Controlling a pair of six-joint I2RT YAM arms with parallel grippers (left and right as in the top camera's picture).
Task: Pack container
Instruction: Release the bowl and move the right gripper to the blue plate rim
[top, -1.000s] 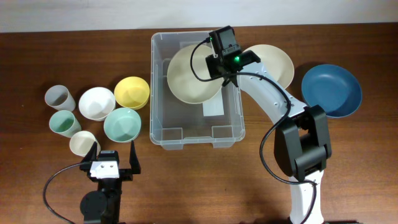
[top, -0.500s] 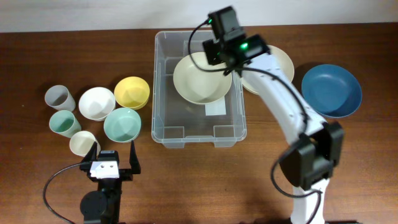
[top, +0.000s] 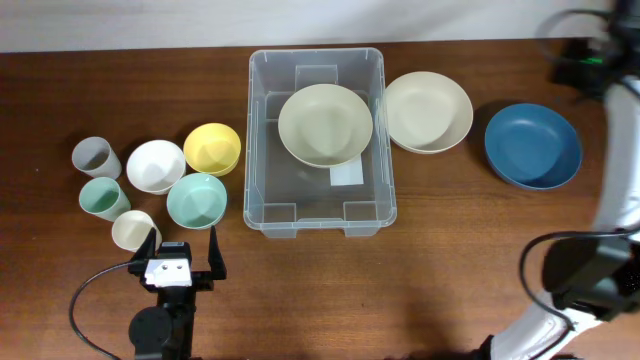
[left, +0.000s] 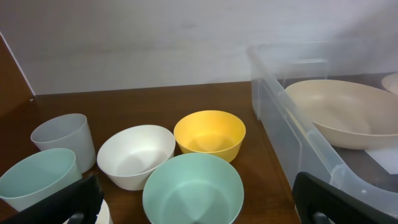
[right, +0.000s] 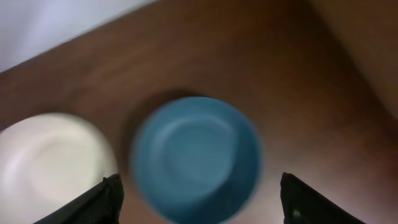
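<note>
Table: dark brown wood (top: 80, 300), with a pale wall behind it.
Left claw (top: 182, 245): nearest, low at the front edge, fingers spread wide, holding nothing.
Small ware: three cups (top: 104, 197) and the mint bowl (top: 196, 200), white bowl (top: 155, 165) and yellow bowl (top: 212, 148), all left of the bin and not yet packed.
Container (top: 262, 205): at the middle of the table, with a cream dish (top: 325, 125) lying in its far half and a white label (top: 347, 174) on its base.
Beside it: a second cream dish (top: 428, 112) just right of the wall, and the blue plate (top: 533, 145) further right.
Right claw (right: 200, 186): far right corner, above the blue plate, fingers wide, empty.
Handling: the container is probably light, with thin walls that bend and a smooth, slippery surface. The rolled rim of a short side looks the best hold. Pushing on a wall may slide it.
Change: half a second ago the right arm hung over the dish in the container. It has now swung away and the dish lies free.
</note>
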